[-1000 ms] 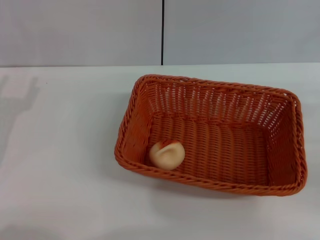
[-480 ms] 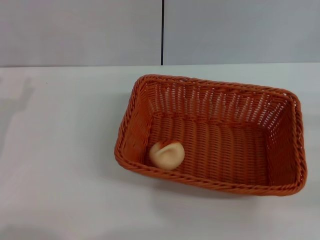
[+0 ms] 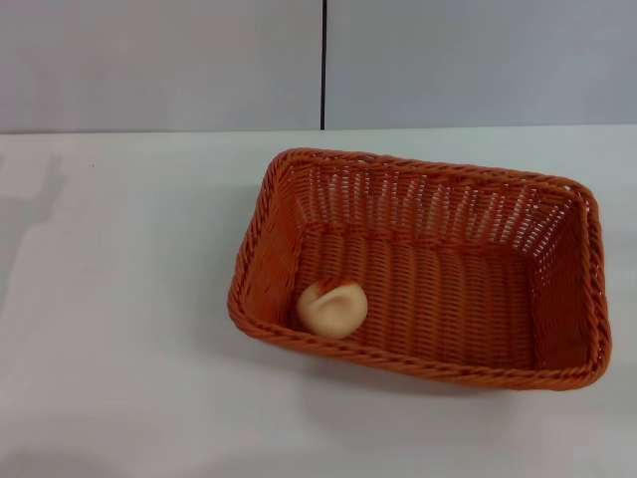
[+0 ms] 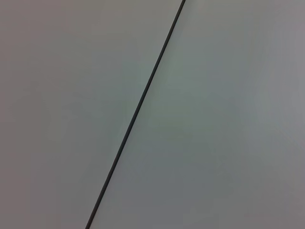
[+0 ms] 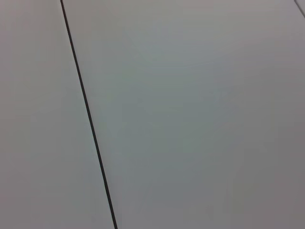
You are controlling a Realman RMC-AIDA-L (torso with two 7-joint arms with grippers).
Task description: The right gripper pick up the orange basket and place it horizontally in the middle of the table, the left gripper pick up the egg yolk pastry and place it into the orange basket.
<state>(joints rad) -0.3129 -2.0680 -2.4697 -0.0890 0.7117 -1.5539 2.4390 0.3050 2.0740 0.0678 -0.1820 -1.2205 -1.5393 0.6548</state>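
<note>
The orange basket lies lengthwise across the white table in the head view, a little right of the middle. Inside it, in its near left corner, rests the egg yolk pastry, a pale round bun with an orange-brown top. Neither gripper shows in any view. Both wrist views hold only a plain grey wall panel with a thin dark seam.
A grey wall with a vertical dark seam rises behind the table's far edge. A faint shadow falls on the table at the far left. The basket's right end reaches close to the head view's right side.
The faint shadow on the table's far left has shrunk and shifted further left. The basket and pastry have not moved.
</note>
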